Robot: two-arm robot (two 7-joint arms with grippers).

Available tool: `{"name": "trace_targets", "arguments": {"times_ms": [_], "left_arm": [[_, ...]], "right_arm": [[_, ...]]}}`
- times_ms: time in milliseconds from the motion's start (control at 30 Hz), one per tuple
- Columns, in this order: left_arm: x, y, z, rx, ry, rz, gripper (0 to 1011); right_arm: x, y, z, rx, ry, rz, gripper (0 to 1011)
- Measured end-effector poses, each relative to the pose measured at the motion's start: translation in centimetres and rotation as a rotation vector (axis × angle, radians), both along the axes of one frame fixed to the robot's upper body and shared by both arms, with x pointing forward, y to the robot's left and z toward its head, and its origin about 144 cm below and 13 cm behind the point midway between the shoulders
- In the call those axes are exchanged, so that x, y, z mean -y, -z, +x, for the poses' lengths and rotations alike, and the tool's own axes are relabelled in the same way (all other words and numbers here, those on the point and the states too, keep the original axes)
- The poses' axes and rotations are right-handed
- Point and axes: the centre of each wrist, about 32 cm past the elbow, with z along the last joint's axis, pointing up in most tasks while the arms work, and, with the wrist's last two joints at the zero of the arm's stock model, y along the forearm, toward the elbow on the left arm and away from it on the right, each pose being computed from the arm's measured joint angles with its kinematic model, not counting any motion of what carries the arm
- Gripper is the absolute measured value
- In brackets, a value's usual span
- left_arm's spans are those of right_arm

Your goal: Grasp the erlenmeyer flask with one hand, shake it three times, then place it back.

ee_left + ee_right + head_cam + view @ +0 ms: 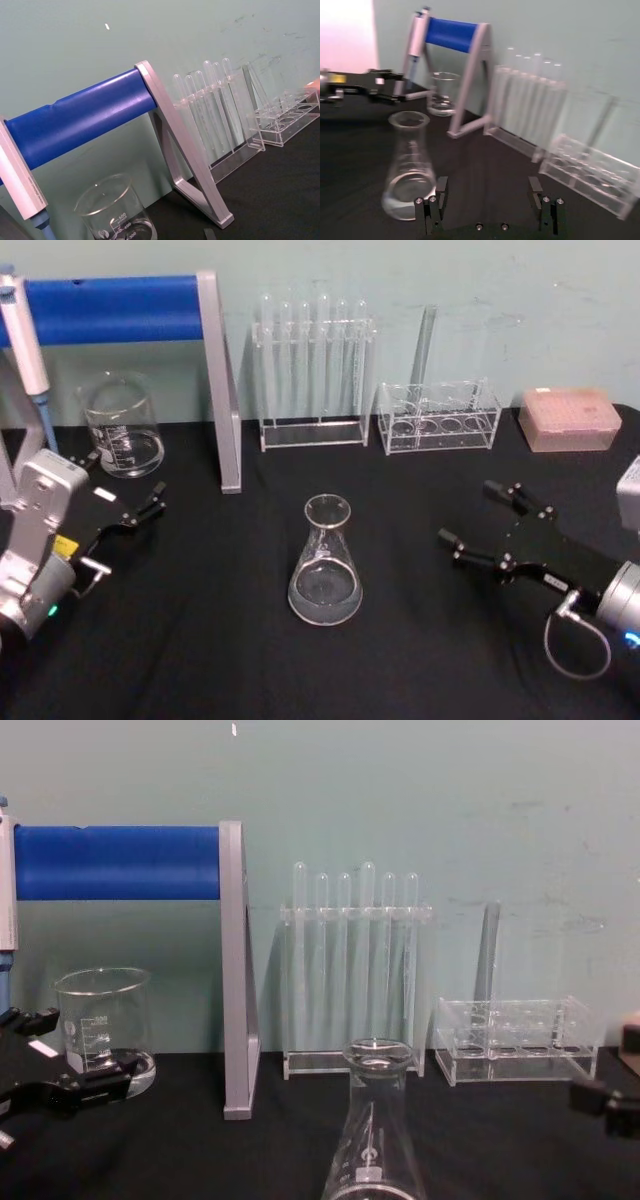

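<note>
Black left gripper (pixel 148 506) with plain white patch: parked near the table's left edge, fingers apart, holding nothing. Clear glass conical erlenmeyer flask (pixel 325 565): upright mid-table on the black cloth (pixel 420 660), nothing touching it. Black right gripper (pixel 470 514) on silver-grey wrist: right of the flask and apart from it, jaws wide open, empty, aimed its way. In the right wrist view the flask sits beside one of the fingers (pixel 440 192), not between them. My read: pre-grasp. Grasp, three shakes and put-back are all left.
</note>
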Motion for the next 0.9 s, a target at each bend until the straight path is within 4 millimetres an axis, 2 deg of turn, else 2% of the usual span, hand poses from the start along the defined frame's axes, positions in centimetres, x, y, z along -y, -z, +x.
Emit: {"name": "trace_targets", "arguments": {"times_ms": [433, 900], "left_arm": [[0.0, 0.0, 0.0, 0.0, 0.0, 0.0, 1001], [0.0, 0.0, 0.0, 0.0, 0.0, 0.0, 1001]], "right_arm": [[-1.7, 0.4, 1.1, -0.066, -0.191, 0.038, 1000], [-4.4, 0.9, 3.8, -0.131, -0.3, 0.065, 1000]]}}
